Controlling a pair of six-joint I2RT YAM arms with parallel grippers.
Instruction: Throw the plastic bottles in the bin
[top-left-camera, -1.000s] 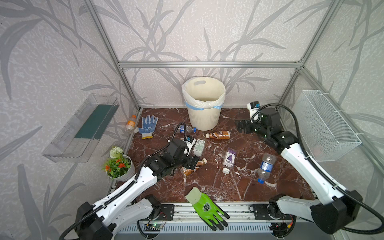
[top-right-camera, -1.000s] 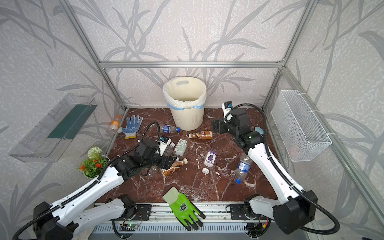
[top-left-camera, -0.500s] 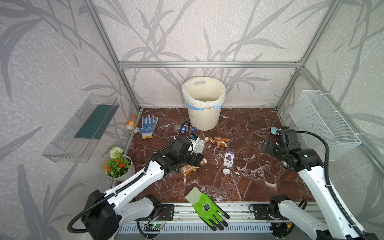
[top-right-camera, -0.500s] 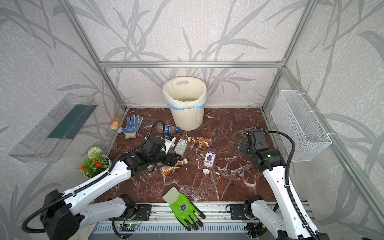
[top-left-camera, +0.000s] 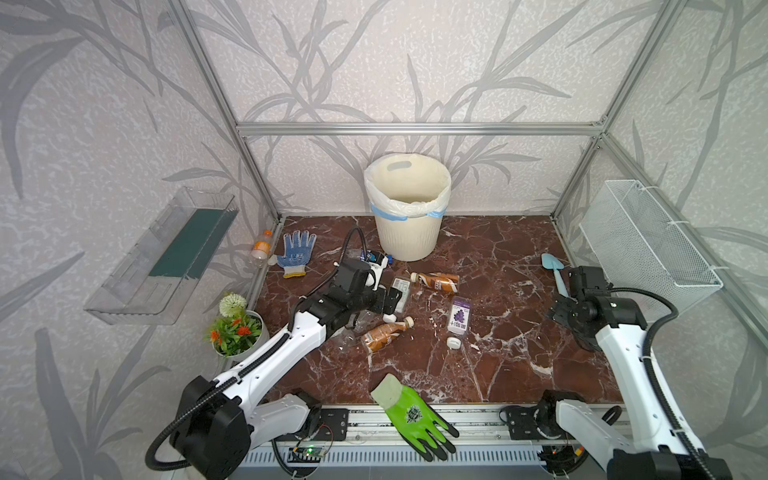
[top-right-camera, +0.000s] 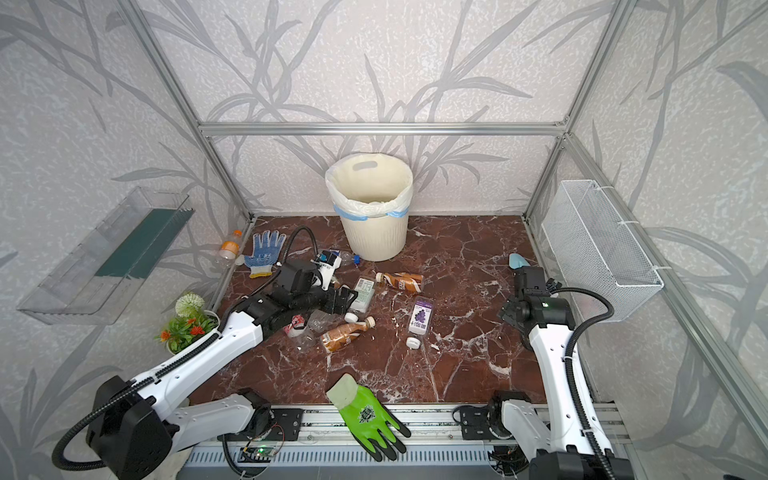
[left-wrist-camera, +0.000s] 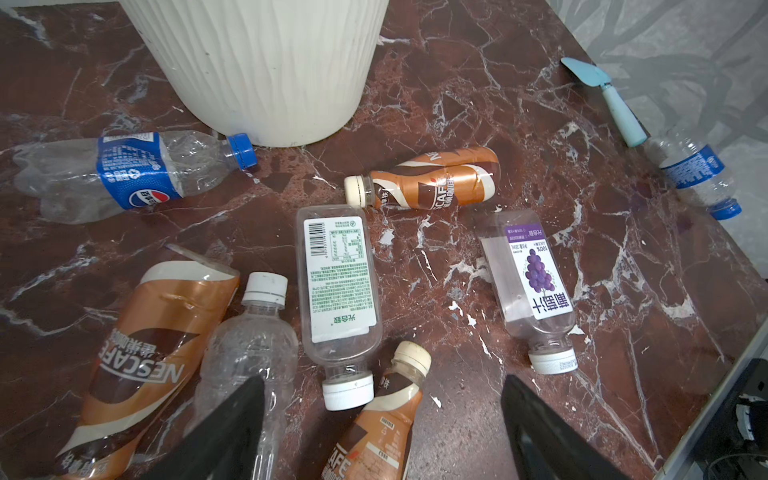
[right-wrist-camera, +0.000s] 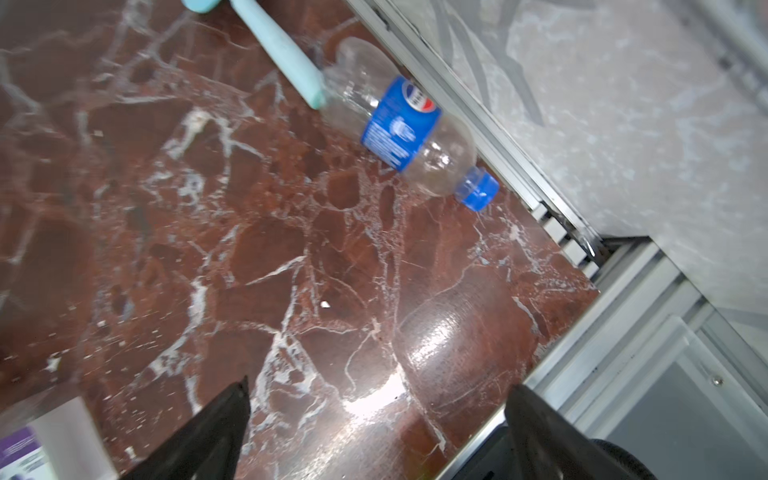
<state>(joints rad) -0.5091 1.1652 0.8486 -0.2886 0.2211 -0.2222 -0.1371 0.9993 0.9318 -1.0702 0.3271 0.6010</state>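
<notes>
The cream bin (top-left-camera: 409, 232) (top-right-camera: 374, 237) stands at the back. Several plastic bottles lie in front of it: three brown ones (top-left-camera: 434, 281) (top-left-camera: 384, 332), a purple-label one (top-left-camera: 459, 316) and a green-print one (left-wrist-camera: 338, 291). A blue-label one (left-wrist-camera: 133, 174) rests against the bin. My left gripper (top-left-camera: 390, 299) (left-wrist-camera: 380, 399) hangs open low over the pile, with the neck of a brown bottle (left-wrist-camera: 378, 424) between its fingers, untouched. My right gripper (top-left-camera: 559, 311) (right-wrist-camera: 380, 415) is open over bare marble. Another blue-label bottle (right-wrist-camera: 399, 124) lies by the right frame rail.
A blue trowel (top-left-camera: 552, 268) lies beside the right arm. A blue-dotted glove (top-left-camera: 296, 249) and an orange-capped bottle (top-left-camera: 261, 249) lie at the back left. A green glove (top-left-camera: 409, 415) overhangs the front rail. A potted plant (top-left-camera: 235, 328), a wire basket (top-left-camera: 648, 241) and a clear shelf (top-left-camera: 166, 253) line the sides.
My right arm swung from beside the bin back to the right side. The blue-label bottle has gone from the open floor at the right. My left gripper slid forward over the pile.
</notes>
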